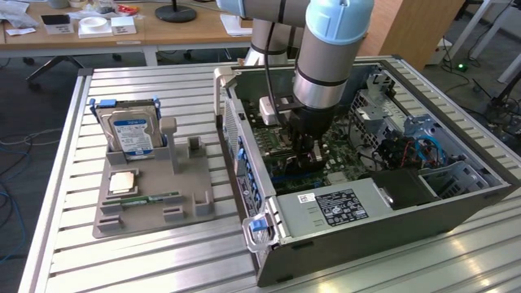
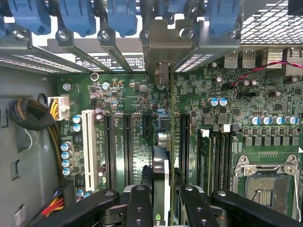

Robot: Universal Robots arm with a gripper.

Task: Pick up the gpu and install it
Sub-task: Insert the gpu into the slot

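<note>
**Inspector:** Green board everywhere under your wrist camera. State what you hold.

**Arm:** My gripper is clamped on the gpu. In the wrist view I see the card edge-on, upright between my black fingers, standing over the motherboard among its long black expansion slots. The card's metal bracket end sits up among the rear slot covers beneath the blue latches.

**Inspector:** Is the card seated in a slot?

**Arm:** I cannot tell; its lower edge is hidden by the card itself.

**Inspector:** Position in the exterior view?

**Arm:** My gripper is lowered inside the open computer case, which lies on its side on the slatted metal table. The empty CPU socket lies beside the memory slots.

**Inspector:** Anything outside the case?

**Arm:** Grey parts holder on the exterior view's left, well apart from the case. It carries a silver hard drive standing upright, a flat chip, and a green memory stick lying flat.
</note>
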